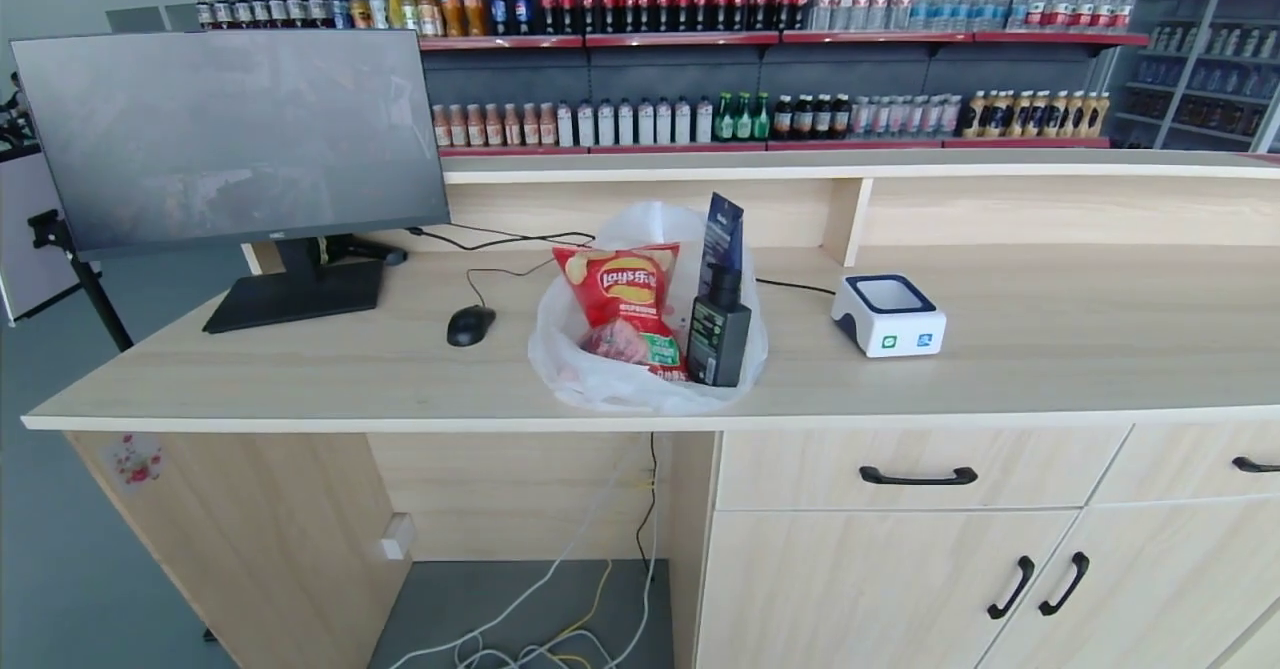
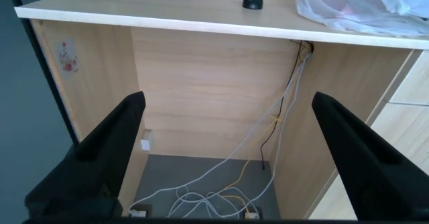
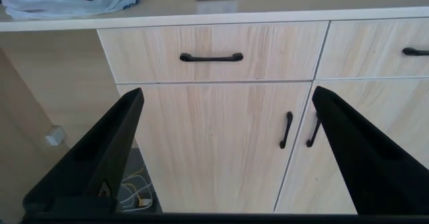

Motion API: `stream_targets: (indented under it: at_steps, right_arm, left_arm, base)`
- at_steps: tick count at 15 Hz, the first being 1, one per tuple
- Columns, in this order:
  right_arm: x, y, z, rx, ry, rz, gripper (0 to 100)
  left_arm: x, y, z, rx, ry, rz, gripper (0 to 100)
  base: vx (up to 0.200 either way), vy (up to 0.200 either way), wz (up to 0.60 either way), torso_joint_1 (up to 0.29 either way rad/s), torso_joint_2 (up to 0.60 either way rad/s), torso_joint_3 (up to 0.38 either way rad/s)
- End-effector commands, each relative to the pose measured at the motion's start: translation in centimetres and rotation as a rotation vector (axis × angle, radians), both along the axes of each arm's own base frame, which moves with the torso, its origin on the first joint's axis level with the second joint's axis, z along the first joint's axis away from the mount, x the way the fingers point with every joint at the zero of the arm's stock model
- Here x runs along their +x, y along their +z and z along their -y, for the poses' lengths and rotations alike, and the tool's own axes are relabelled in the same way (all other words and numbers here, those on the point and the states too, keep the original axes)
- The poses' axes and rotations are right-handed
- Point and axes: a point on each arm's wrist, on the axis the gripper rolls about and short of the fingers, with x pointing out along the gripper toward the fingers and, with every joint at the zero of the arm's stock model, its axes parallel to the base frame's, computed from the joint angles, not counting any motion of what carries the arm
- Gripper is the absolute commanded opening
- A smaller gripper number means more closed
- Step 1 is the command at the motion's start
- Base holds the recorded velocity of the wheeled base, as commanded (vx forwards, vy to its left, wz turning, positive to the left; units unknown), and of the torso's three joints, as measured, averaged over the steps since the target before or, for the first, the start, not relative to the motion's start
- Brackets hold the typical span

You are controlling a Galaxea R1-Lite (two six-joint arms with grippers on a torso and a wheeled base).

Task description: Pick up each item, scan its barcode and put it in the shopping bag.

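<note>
1. The translucent white plastic shopping bag sits mid-counter on the pale wooden counter. The white box scanner with a dark-rimmed window is just to its right.
2. Inside the bag stand a red crisp packet and a dark bottle with a black pump cap. A dark blue upright card pack rises behind the bottle.
3. The left gripper points forward just above counter height before the open kneehole under the counter, with its fingers spread wide and holding nothing.
4. The right gripper points forward just above counter height before the drawer with a black handle, likewise spread and empty.
5. Every item I can see is bagged, so the task looks to be at or near its end.
6. Any further pick calls for reaching an arm forward over the counter first. It would have to avoid the black mouse at the bag's left.
</note>
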Motion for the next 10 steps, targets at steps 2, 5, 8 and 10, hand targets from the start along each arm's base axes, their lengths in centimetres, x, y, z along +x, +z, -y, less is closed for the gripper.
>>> stream_targets:
  at_steps: [2, 5, 8, 10]
  right_arm:
    - [0.01, 0.00, 0.00, 0.001, 0.000, -0.002, 100]
    - [0.01, 0.00, 0.00, 0.001, -0.001, -0.002, 100]
    - [0.01, 0.00, 0.00, 0.001, 0.000, -0.002, 100]
    - [0.01, 0.00, 0.00, 0.001, 0.000, -0.002, 100]
  left_arm:
    - [0.00, 0.00, 0.00, 0.000, 0.000, 0.001, 100]
    - [0.00, 0.00, 0.00, -0.002, 0.000, 0.001, 100]
    - [0.00, 0.00, 0.00, -0.003, 0.000, 0.001, 100]
    - [0.00, 0.00, 0.00, 0.000, 0.000, 0.001, 100]
  base:
    - [0.000, -0.200, 0.00, 0.005, 0.00, 0.002]
    - [0.000, -0.200, 0.00, 0.002, 0.00, 0.002]
    - [0.000, -0.067, 0.00, 0.001, 0.00, 0.002]
    - [0.000, 0.000, 0.00, 0.000, 0.00, 0.000]
